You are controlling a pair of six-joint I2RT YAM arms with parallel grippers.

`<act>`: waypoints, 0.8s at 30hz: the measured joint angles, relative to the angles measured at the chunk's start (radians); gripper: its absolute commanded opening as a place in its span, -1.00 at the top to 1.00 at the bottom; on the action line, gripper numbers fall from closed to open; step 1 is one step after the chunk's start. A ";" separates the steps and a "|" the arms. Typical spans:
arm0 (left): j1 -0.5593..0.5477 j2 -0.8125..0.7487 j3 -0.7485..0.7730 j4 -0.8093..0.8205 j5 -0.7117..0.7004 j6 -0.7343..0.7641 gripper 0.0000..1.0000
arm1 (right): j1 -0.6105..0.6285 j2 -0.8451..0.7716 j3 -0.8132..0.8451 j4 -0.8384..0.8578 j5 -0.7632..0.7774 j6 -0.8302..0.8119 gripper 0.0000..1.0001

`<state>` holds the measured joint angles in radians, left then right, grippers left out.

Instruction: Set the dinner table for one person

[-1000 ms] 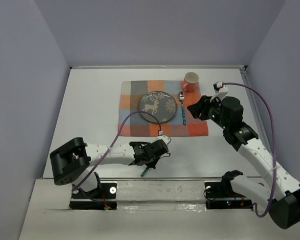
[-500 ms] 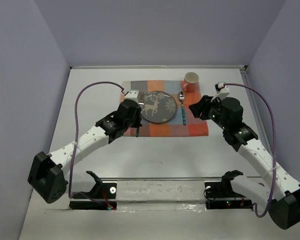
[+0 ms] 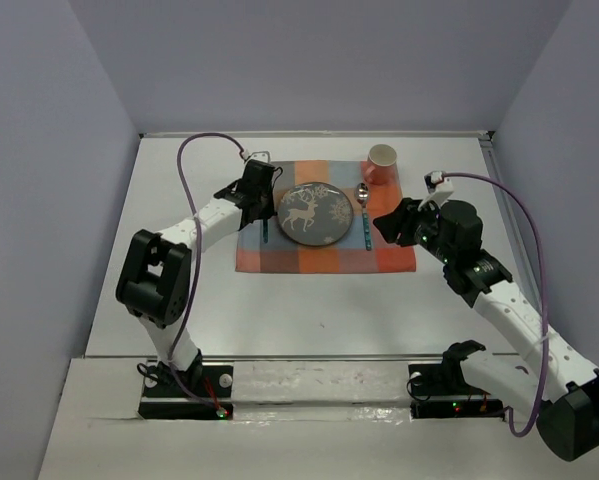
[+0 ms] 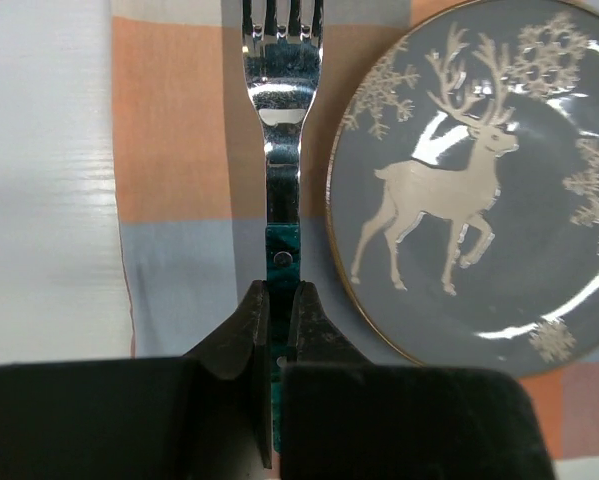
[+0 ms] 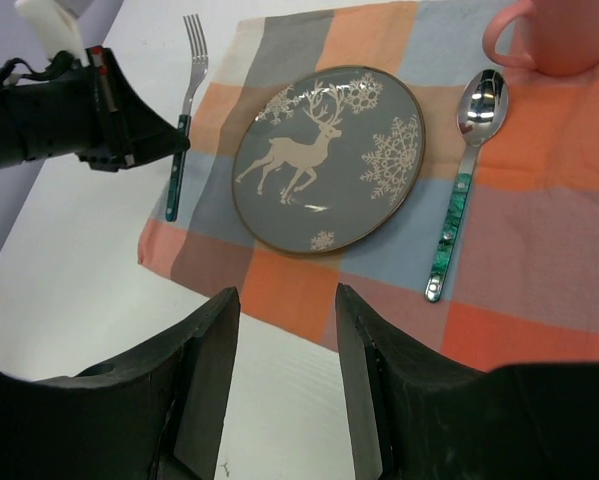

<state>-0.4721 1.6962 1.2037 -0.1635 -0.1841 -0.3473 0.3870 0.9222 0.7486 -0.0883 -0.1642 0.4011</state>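
Observation:
On the white dinner table (image 3: 179,290) lies an orange-and-blue checked mat (image 3: 324,255). On it stand a grey reindeer plate (image 3: 316,213), a teal-handled spoon (image 3: 363,215) to the plate's right, and a pink mug (image 3: 381,163) at the far right corner. My left gripper (image 3: 263,208) is shut on the teal handle of a fork (image 4: 282,150). It holds the fork just left of the plate (image 4: 479,200), tines pointing away, low over the mat. My right gripper (image 5: 284,295) is open and empty high above the mat's right edge, right of the plate (image 5: 324,160).
The left arm's purple cable (image 3: 194,150) loops over the far left of the table. Grey walls close in the table on three sides. The arm bases and a metal rail (image 3: 319,375) line the near edge.
My left arm has swung from the table's near edge up to the mat, carrying the fork to the plate's left side. My right arm has barely moved.

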 measured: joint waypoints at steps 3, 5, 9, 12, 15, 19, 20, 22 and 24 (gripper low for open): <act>0.024 0.075 0.028 -0.004 0.000 0.008 1.00 | 0.000 0.000 -0.011 0.005 -0.008 0.000 0.02; 0.031 0.103 0.035 -0.012 0.000 0.012 1.00 | 0.000 0.000 -0.012 0.005 -0.011 0.001 0.02; 0.036 0.148 0.051 -0.014 0.000 0.019 1.00 | 0.000 0.000 -0.012 0.013 -0.021 0.007 0.02; 0.042 0.177 0.066 -0.013 0.001 0.024 1.00 | 0.000 0.001 -0.012 0.014 -0.033 0.009 0.02; 0.043 0.205 0.083 -0.012 0.000 0.027 1.00 | 0.000 0.003 -0.012 0.015 -0.043 0.011 0.02; 0.050 0.241 0.103 -0.009 0.000 0.032 1.00 | 0.000 0.003 -0.012 0.016 -0.050 0.014 0.02; 0.052 0.249 0.105 -0.007 0.000 0.032 1.00 | 0.000 0.004 -0.013 0.018 -0.051 0.014 0.02; 0.056 0.259 0.105 -0.005 0.000 0.032 1.00 | 0.000 0.007 -0.013 0.021 -0.053 0.014 0.02; 0.058 0.260 0.105 -0.004 0.000 0.032 0.98 | 0.000 0.010 -0.013 0.021 -0.054 0.014 0.02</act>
<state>-0.4137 1.9560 1.3087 -0.1673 -0.1841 -0.3157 0.3870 0.9318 0.7361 -0.0669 -0.2180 0.4152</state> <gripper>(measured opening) 0.081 0.491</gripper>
